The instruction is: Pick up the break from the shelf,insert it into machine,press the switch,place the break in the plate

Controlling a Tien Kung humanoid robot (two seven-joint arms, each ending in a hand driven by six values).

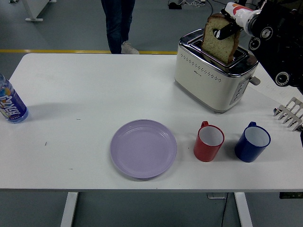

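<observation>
The right robot hand (228, 28) pinches a bread slice (218, 39) held upright, its lower edge in the toaster (213, 75) slot directly below.

Bright, even overhead light, soft shadows beside the cups (208, 141), perhaps slight blur.

Bottle (10, 105) label — white lettering, too blurred to read; nothing else legible.

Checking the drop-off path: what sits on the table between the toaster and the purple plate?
Nothing. In the head view, the tabletop between the toaster and the purple plate is bare; the red mug stands right of the plate.
</observation>
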